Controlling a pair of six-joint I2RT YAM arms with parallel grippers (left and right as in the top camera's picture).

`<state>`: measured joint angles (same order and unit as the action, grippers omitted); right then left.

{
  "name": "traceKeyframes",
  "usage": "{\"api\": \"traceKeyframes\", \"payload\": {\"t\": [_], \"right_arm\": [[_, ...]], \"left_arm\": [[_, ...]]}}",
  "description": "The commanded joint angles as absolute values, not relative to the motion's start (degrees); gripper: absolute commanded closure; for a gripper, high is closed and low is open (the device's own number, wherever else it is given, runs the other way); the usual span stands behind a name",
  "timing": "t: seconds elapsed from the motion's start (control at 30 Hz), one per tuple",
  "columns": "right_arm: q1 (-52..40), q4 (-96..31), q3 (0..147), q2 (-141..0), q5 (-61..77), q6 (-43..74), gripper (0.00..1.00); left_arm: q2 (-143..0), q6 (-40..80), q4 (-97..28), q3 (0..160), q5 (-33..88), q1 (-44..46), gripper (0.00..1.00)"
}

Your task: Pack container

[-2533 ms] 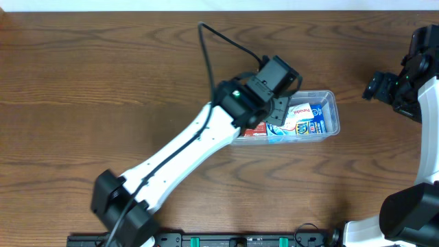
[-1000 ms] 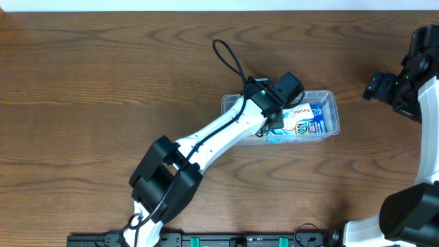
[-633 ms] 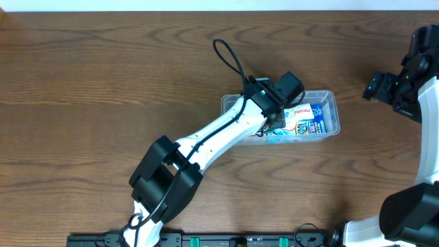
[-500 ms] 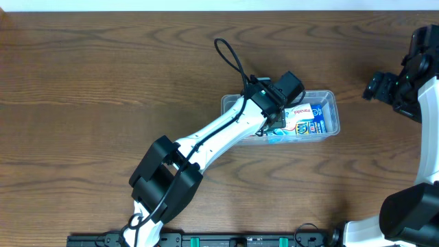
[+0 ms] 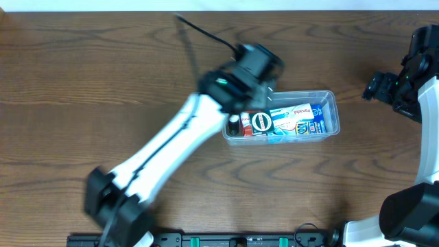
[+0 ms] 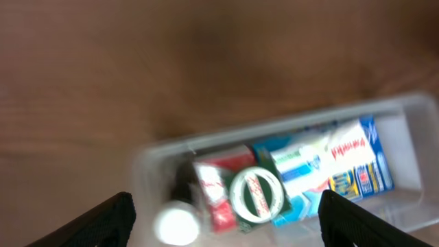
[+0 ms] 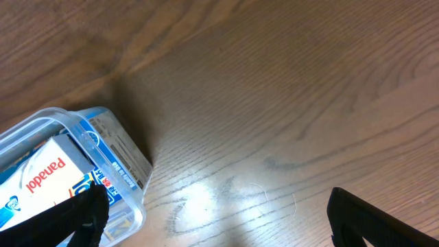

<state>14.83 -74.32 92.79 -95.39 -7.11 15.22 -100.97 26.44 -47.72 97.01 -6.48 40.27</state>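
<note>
Clear container (image 5: 335, 113) of boxes (image 5: 298, 118) near wide-open left claw (image 6: 226, 206); right claw (image 7: 218, 199) wide-open too

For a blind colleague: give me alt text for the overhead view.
A clear container on a wooden table holds a blue-and-white box, a red box, a green-and-white box and a small white-capped bottle. The left hand, motion-blurred, is above its left end; the right hand is off by the right edge.

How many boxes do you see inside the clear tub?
3: a red box near the tub's left end, a green-white box beside it, a blue-white box right of it. More may hide beneath.
</note>
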Motion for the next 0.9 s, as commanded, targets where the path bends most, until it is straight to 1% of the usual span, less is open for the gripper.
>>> {"api": "traceKeyframes", "payload": {"t": [0.0, 0.27, 0.43, 0.57, 0.87], "right_arm": [[15.3, -74.3, 92.8, -95.3, -7.3, 14.5, 0.01], [15.3, -74.4, 92.8, -95.3, -7.3, 14.5, 0.01], [15.3, -74.3, 92.8, -95.3, -7.3, 14.5, 0.01], [15.3, -74.3, 92.8, -95.3, -7.3, 14.5, 0.01], [15.3, -74.3, 92.8, -95.3, -7.3, 14.5, 0.01]], "left_arm": [[-94.4, 20.7, -48.5, 98.2, -10.0, 36.0, 0.12], [-82.5, 20.3, -53.6, 98.1, -15.4, 30.0, 0.11], [-76.1, 20.4, -57.2, 97.3, -20.1, 29.6, 0.10], [-70.3, 20.4, -57.8, 95.2, -20.3, 29.6, 0.10], [-51.8, 23.2, -57.2, 85.2, -24.0, 29.6, 0.09]]}}
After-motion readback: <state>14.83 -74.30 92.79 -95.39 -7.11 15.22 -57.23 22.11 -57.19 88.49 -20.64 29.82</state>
